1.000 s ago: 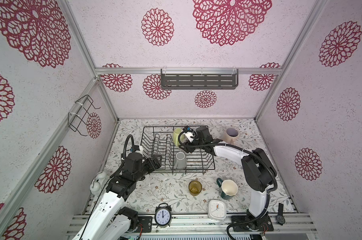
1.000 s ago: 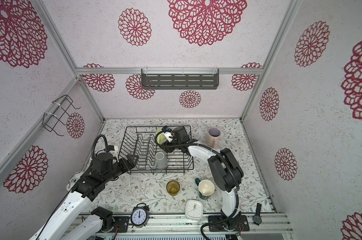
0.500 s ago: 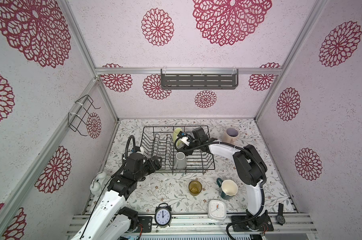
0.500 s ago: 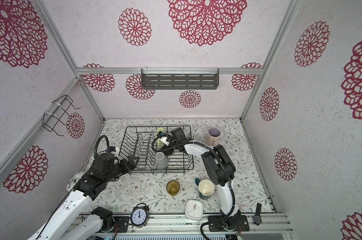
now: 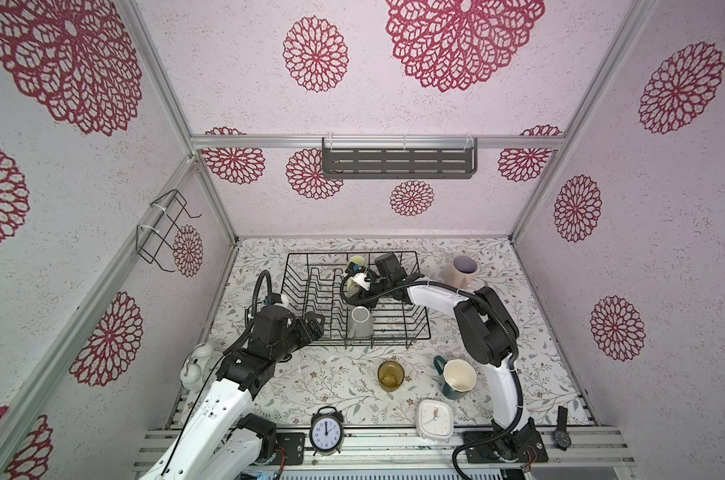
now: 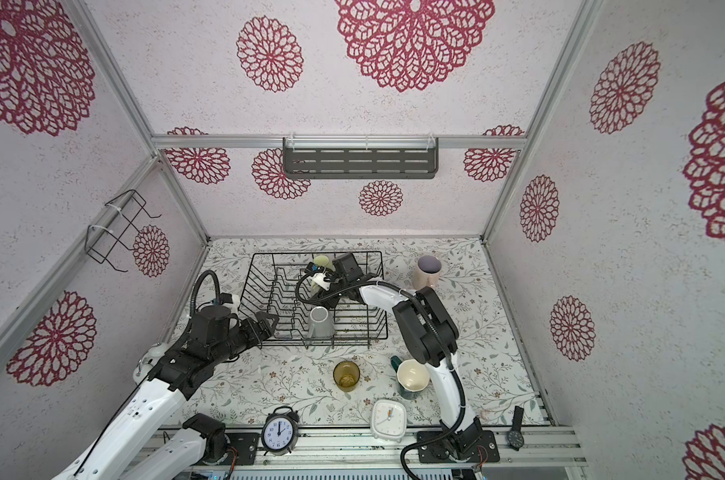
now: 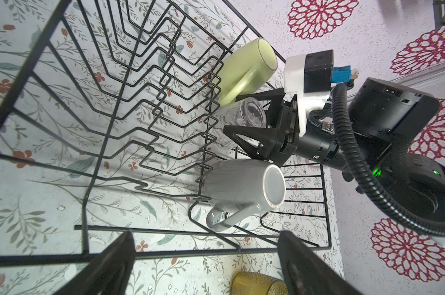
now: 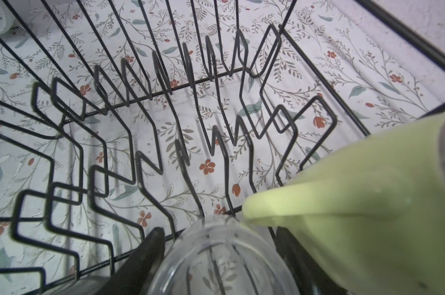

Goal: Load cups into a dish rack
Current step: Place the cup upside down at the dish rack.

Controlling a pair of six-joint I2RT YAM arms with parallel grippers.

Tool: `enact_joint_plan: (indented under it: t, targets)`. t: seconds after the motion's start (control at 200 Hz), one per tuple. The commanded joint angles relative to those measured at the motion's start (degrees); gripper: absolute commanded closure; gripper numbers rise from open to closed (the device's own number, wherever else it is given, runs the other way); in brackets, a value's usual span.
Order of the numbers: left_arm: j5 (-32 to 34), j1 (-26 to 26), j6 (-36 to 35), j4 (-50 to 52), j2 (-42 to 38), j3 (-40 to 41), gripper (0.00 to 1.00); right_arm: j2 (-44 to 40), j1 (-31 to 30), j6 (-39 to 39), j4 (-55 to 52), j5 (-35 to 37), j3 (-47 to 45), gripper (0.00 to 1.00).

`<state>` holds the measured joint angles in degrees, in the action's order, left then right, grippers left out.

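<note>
We see right gripper (image 7: 231, 113) clamped on clear glass (image 8: 221, 263) inside dish rack (image 5: 398, 320), between yellow-green mug (image 7: 242, 69) and grey mug (image 7: 242, 184). Left gripper (image 7: 206, 265) spread wide, empty, just outside rack's near edge. We count amber tumbler (image 5: 390, 375), teal mug (image 5: 458, 376), pink mug (image 5: 460, 270) on worktop (image 5: 331, 374).

The zigzag dividers (image 5: 317, 291) fill the left half of the dish rack (image 5: 319, 254), leaving narrow slots. Along their right edge the yellow-green mug (image 7: 242, 74), the clear glass (image 7: 244, 115) in the right gripper (image 7: 231, 113), and the grey mug (image 5: 361, 322) crowd one row. The right arm (image 5: 431, 296) spans the rack's bare right floor. The table (image 5: 331, 374) between rack and amber tumbler (image 5: 390, 375) lies open
</note>
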<state>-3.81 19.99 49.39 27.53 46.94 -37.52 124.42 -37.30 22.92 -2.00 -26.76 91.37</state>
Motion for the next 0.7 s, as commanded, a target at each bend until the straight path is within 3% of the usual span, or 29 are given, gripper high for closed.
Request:
enact_joint_plan:
  t: [0.0, 0.1, 0.39, 0.691]
  targets:
    - [-0.42, -0.61, 0.53, -2.08, 0.5, 0.52, 0.09, 0.77, -0.13, 0.8, -1.25, 0.12, 1.27, 0.38]
    - [-0.68, -0.61, 0.62, -2.47, 0.78, 0.52, 0.09, 0.58, -0.12, 0.46, -1.23, 0.27, 0.92, 0.29]
    - [-0.79, -0.62, 0.54, -2.48, 1.14, 0.25, 0.09, -0.92, 0.04, 0.73, -2.3, 2.21, 0.67, 0.19]
    - [-0.93, -0.6, 0.8, -2.85, 0.96, 0.6, 0.09, -2.24, 0.39, 0.22, -2.33, 3.83, 0.03, 0.17]
